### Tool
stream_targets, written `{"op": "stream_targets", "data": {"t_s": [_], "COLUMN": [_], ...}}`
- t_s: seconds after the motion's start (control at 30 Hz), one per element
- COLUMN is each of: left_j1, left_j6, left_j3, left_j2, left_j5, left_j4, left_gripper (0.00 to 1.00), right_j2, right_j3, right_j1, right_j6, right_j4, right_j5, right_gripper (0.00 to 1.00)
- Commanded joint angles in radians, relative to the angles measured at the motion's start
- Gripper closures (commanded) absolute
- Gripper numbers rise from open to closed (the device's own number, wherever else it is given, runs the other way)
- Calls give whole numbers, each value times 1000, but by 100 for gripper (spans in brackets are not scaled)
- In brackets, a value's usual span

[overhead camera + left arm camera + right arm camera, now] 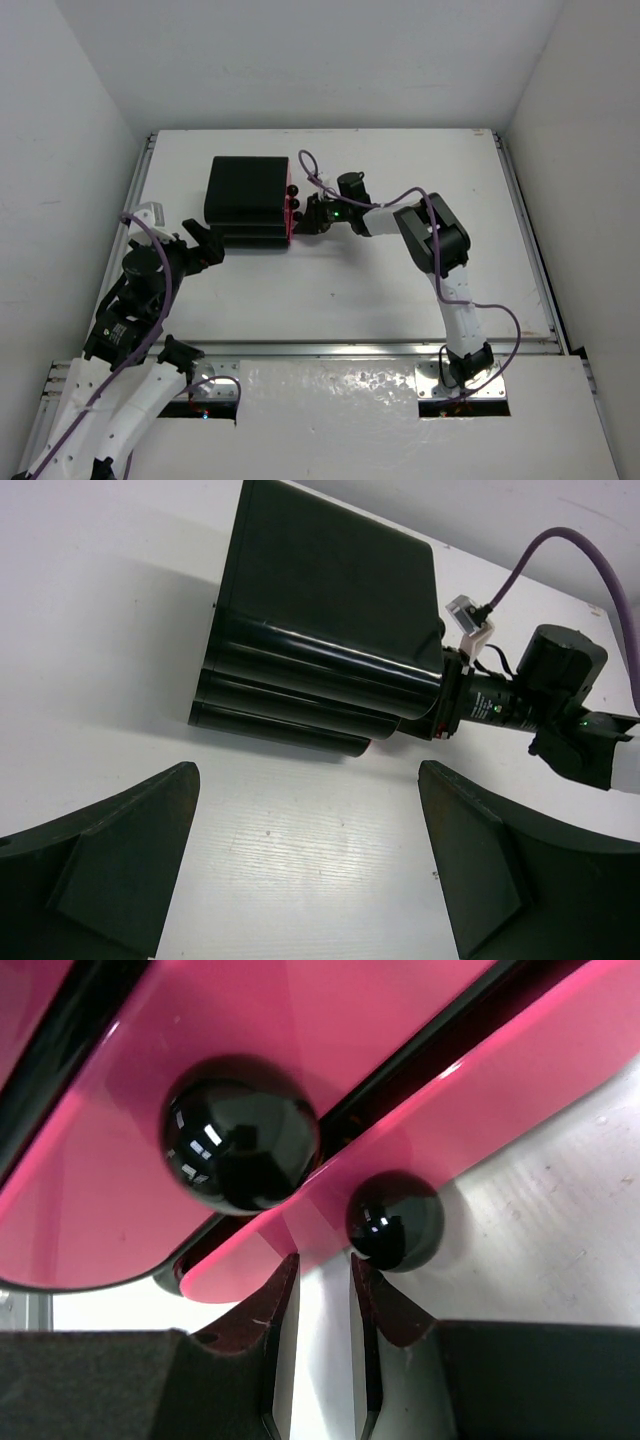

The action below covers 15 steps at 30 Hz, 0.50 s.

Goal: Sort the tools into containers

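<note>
The black chest (245,190) stands at the back left of the table, its pink drawer fronts (120,1210) and round black knobs (240,1130) facing right. My right gripper (308,219) is at those fronts. Its fingertips (290,1270) are nearly together with a thin gap, hold nothing, and touch the lowest pink front beside its knob (393,1220). My left gripper (205,242) is wide open and empty, high above the table by the near left corner of the chest (320,610). No tools show in any view.
White walls close in the table on three sides. A metal rail (330,347) runs along the near edge. A purple cable (320,180) loops from the right wrist, which also shows in the left wrist view (500,705).
</note>
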<state>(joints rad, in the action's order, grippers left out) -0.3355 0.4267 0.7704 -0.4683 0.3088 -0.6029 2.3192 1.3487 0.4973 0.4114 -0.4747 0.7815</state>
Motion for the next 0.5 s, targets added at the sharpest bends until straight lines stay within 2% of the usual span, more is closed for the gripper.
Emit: {"op": "stream_targets", "data": {"t_s": [0.0, 0.23, 0.47], "left_j1": [-10, -10, -10], "left_j6": [-11, -11, -11], "left_j3": [1, 0, 0], "left_j2": [13, 22, 28], "left_j5": [-8, -10, -8], "left_j4": [48, 48, 49], "left_gripper": [11, 11, 11], "right_j2": [-11, 17, 29], "right_j3": [9, 3, 7], "right_j1": [15, 24, 30], "right_j6": [52, 174, 195], "right_j4": [-131, -220, -243], "right_j5": [-17, -79, -90], "right_gripper": [77, 77, 77]}}
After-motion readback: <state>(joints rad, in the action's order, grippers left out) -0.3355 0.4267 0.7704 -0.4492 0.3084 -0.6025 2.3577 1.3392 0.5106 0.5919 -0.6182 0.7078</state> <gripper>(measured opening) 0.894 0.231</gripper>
